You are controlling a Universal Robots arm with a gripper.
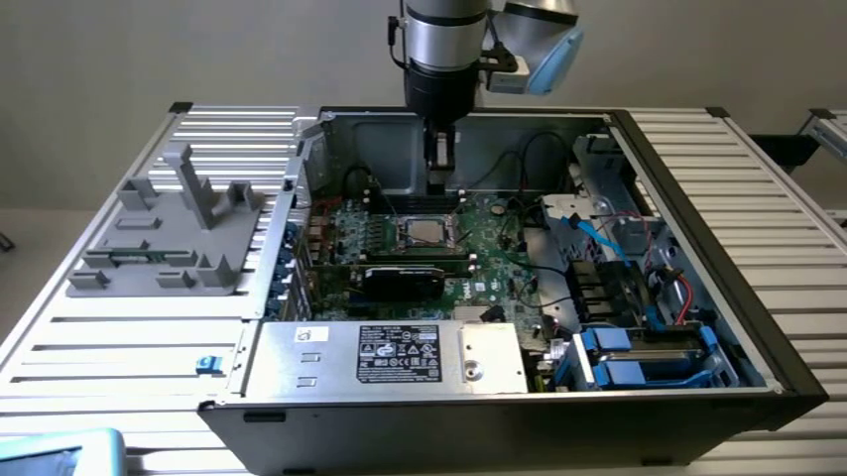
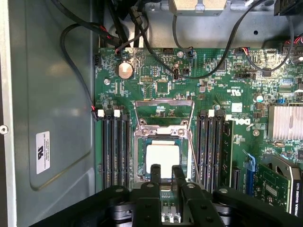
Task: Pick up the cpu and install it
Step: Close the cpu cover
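The cpu (image 2: 162,158), a small square chip with a pale metal top, lies flat in the socket on the green motherboard (image 2: 227,94). The socket's metal frame (image 2: 163,106) is swung up and open. In the exterior view the cpu (image 1: 423,230) sits mid-board inside the open computer case (image 1: 741,327). My gripper (image 1: 438,188) hangs straight down from the arm, just above and behind the socket. In the wrist view my gripper (image 2: 166,172) has two dark fingertips (image 2: 155,171) a narrow gap apart over the chip's near edge. Nothing is between them.
Memory slots (image 2: 116,146) flank the socket on both sides. Black cables (image 2: 75,61) loop along the case wall. A grey plastic fixture with upright posts (image 1: 179,223) stands on the slatted table at the exterior view's left. A power supply box (image 1: 384,355) fills the left part of the case front.
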